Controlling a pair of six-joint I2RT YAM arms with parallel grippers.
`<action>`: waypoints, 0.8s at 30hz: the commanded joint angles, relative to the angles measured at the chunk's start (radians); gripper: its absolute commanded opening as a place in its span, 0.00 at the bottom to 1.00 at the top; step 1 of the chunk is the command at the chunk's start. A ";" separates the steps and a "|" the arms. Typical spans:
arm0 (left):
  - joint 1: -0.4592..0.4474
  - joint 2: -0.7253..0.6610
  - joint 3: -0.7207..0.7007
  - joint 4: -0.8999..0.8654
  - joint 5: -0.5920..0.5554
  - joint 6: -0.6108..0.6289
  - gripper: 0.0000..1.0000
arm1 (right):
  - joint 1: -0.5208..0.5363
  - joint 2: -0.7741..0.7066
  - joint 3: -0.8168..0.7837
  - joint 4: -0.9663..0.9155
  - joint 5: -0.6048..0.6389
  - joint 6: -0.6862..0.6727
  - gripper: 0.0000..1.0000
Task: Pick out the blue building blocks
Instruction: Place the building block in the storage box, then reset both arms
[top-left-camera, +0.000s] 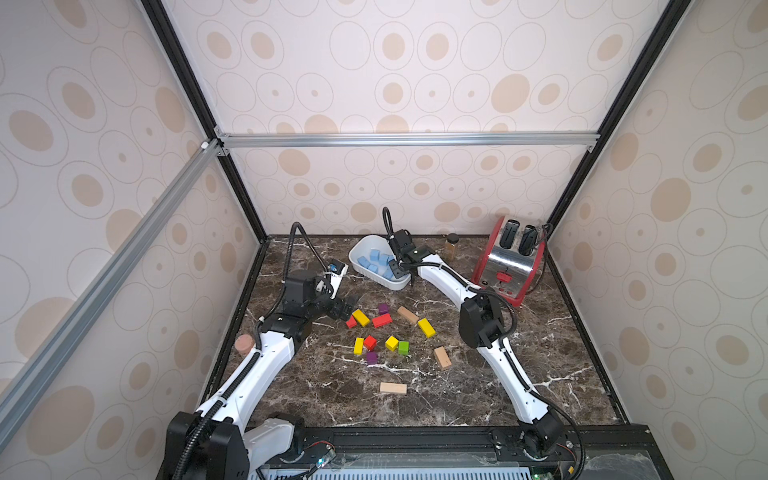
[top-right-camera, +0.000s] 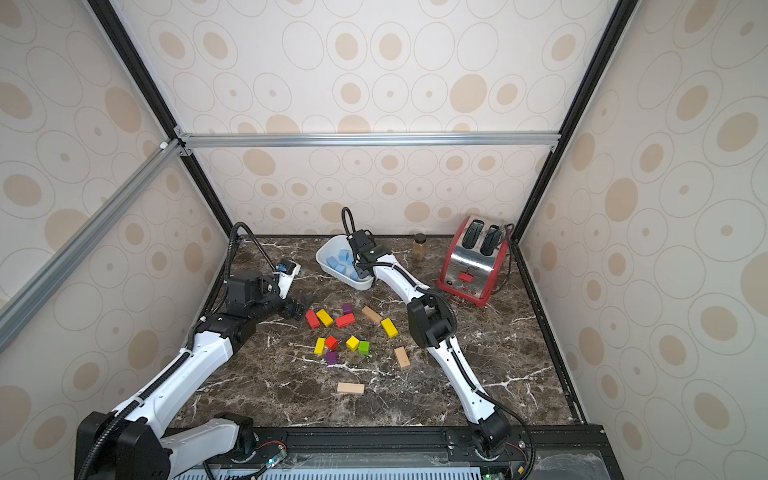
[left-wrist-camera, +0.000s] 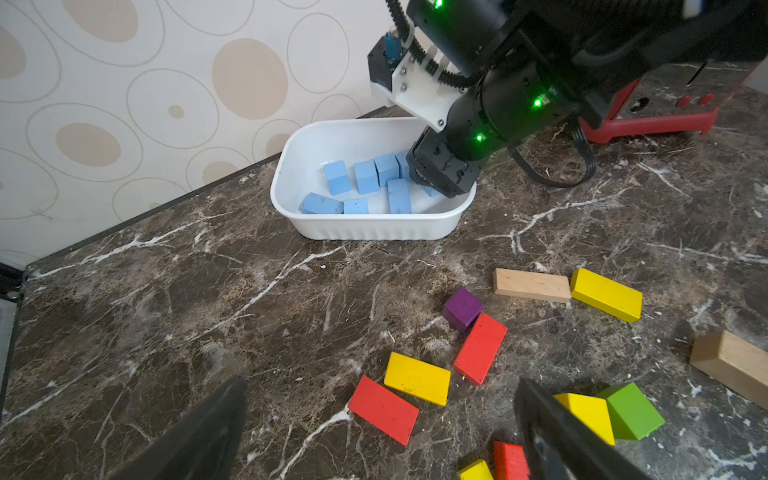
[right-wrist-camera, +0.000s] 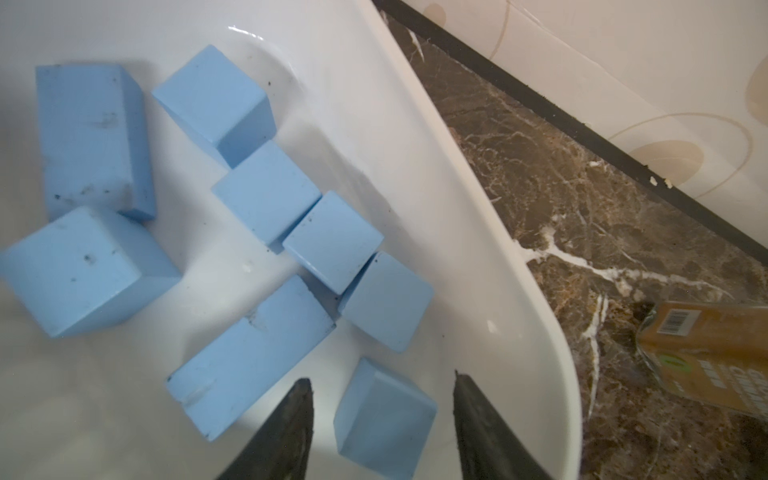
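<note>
Closest to the lens, in the right wrist view, our right gripper (right-wrist-camera: 381, 376) has its dark fingers (right-wrist-camera: 286, 428) parted around a blue cube (right-wrist-camera: 382, 419). We see a sliver of gap on each side, so we judge the cube free and resting on the bin (right-wrist-camera: 478, 232) floor, not held. The other blue blocks (right-wrist-camera: 266, 191) lie loose beside it, some touching; we count eight in all.

In both top views the bin sits just below the middle of the frame, at the back of the table (top-left-camera: 540, 374), with our right arm bent over it. Our left gripper (left-wrist-camera: 381, 381) hangs left of centre, fingers spread wide and empty, above the mixed blocks (top-left-camera: 382, 321): red, yellow, purple, green and tan. A toaster (top-left-camera: 509, 262) and a jar (top-left-camera: 451, 246) stand further right.

We take the step in hand to be the drop-off. We see no blue among the mixed blocks, though the arms hide some marble, so this is likely the final one. Next, we think the right gripper should rise straight up with its fingers apart, clear of the cube and the rim. Then we would check the hidden patches for a stray blue.
</note>
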 joint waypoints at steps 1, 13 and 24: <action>0.009 -0.026 0.007 -0.007 0.003 -0.004 0.99 | -0.007 -0.100 -0.011 -0.017 -0.022 0.022 0.58; 0.009 -0.060 0.036 -0.033 0.004 -0.002 0.99 | -0.008 -0.254 -0.105 0.007 -0.104 0.064 0.78; 0.009 -0.116 0.076 -0.040 -0.013 -0.044 0.99 | -0.007 -0.540 -0.431 0.155 -0.188 0.055 0.94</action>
